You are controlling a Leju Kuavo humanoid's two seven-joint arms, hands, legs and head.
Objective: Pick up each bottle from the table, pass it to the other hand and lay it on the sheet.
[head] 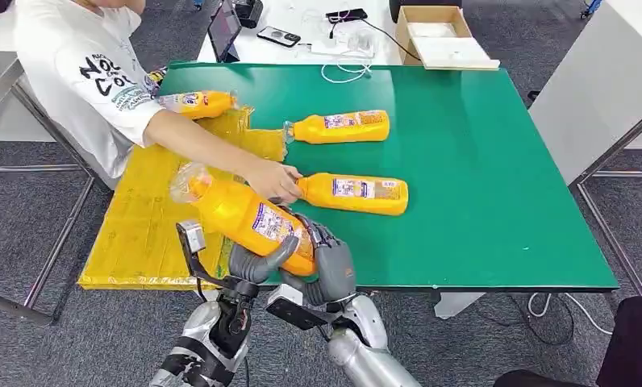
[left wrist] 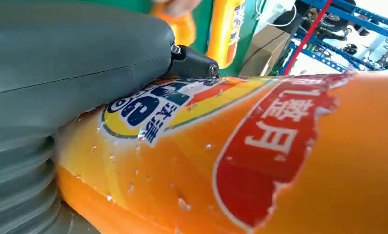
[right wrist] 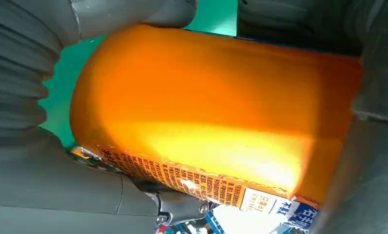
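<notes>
A large orange bottle (head: 241,214) hangs tilted over the table's front edge, its cap end over the yellow sheet (head: 136,222). My left hand (head: 257,262) grips it from below, the thumb pressed on its label (left wrist: 280,161). My right hand (head: 331,264) wraps around its base (right wrist: 206,107). Two more orange bottles lie on the green table (head: 479,161): one in the middle (head: 354,194) and one farther back (head: 342,126). Another bottle (head: 197,102) lies at the sheet's far end.
A person in a white shirt (head: 80,72) leans in from the left, one hand (head: 273,179) on the cap end of the middle bottle. Behind the green table stand a cardboard box (head: 439,36), a tablet (head: 223,31) and cables.
</notes>
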